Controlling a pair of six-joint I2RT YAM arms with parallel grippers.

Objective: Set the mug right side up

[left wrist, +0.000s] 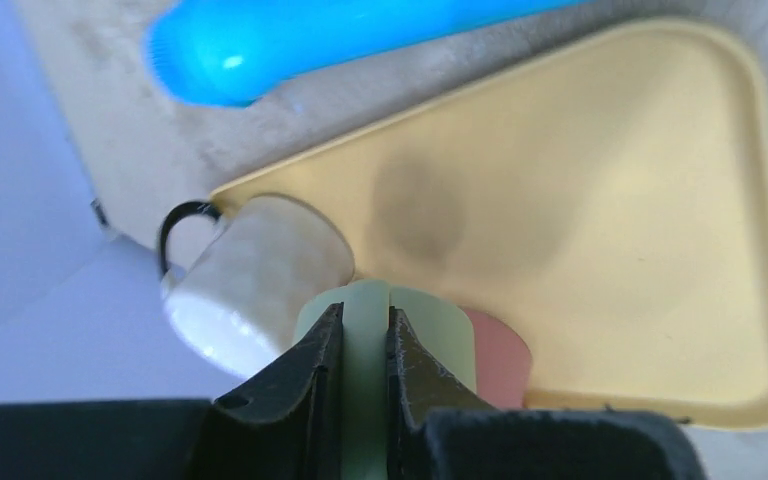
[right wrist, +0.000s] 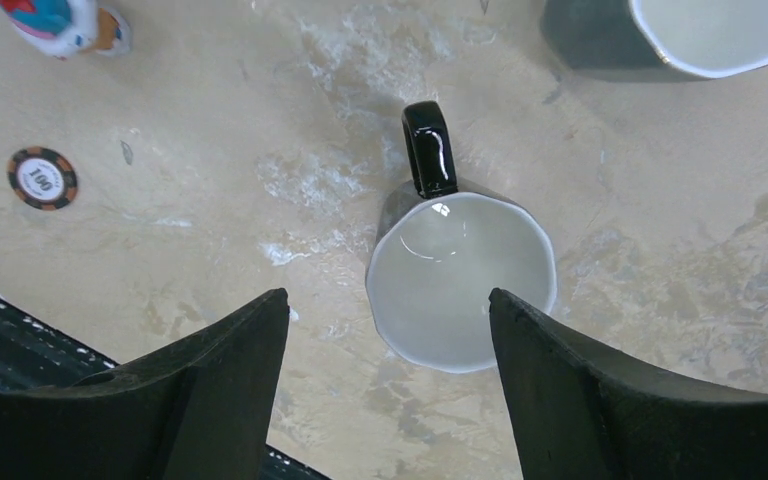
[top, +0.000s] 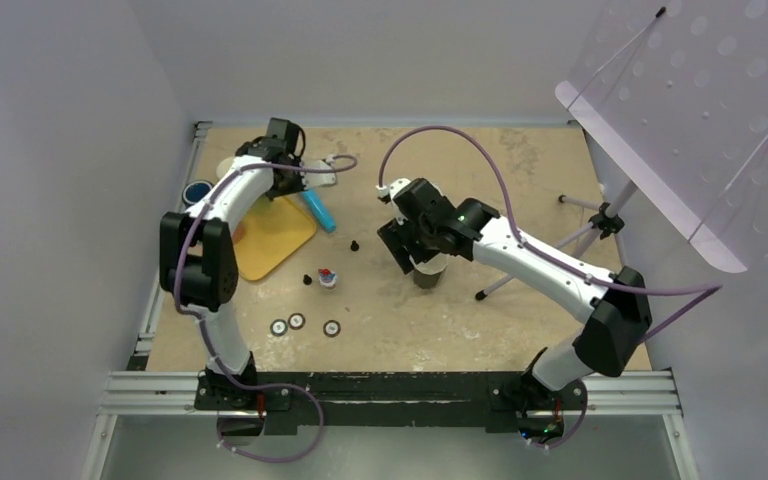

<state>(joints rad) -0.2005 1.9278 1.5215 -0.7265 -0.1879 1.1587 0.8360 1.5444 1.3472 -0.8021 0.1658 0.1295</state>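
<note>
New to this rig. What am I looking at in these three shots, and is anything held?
Two robot arms bolted at a table's near edge. The overhead view shows both; the other two come from cameras on their wrists. The left gripper is shut on a pale green piece at the edge of a yellow tray, near a blue tube. The right gripper hangs open over a black mug, mouth up. Poker chips and a small toy lie nearby.

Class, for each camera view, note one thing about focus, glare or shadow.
Left wrist: soft focus, the pale green cup nearest the lens blurred; glare spot on the blue tube. Right wrist: sharp, highlights on the mug handle. Top external: even light, faint shadows.
</note>
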